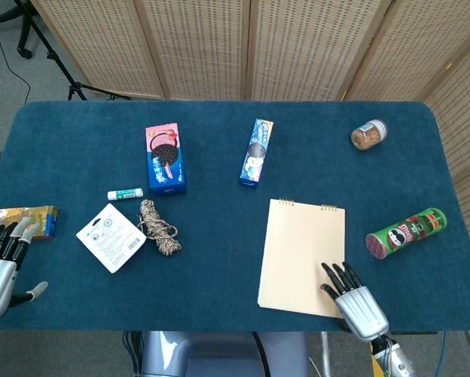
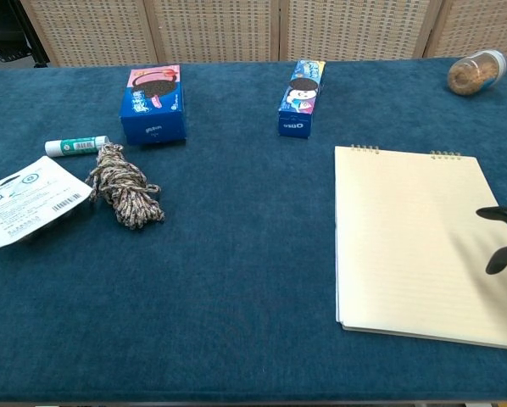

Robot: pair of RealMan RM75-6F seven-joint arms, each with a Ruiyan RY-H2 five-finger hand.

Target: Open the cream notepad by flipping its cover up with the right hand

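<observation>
The cream notepad (image 1: pixel 303 255) lies flat and closed on the blue table, spiral binding along its far edge; it also fills the right of the chest view (image 2: pixel 415 242). My right hand (image 1: pixel 354 300) hovers over the notepad's near right corner, fingers spread and holding nothing. Only its dark fingertips (image 2: pixel 501 237) show at the right edge of the chest view. My left hand (image 1: pixel 1 267) is open above the table's near left corner, empty.
A green Pringles can (image 1: pixel 405 232) lies right of the notepad. Further back are a small jar (image 1: pixel 369 134), a blue cookie tube box (image 1: pixel 256 152) and an Oreo box (image 1: pixel 165 157). A rope bundle (image 1: pixel 158 227), white packet (image 1: pixel 111 236), glue stick (image 1: pixel 125 194) and yellow box (image 1: pixel 27 221) lie left.
</observation>
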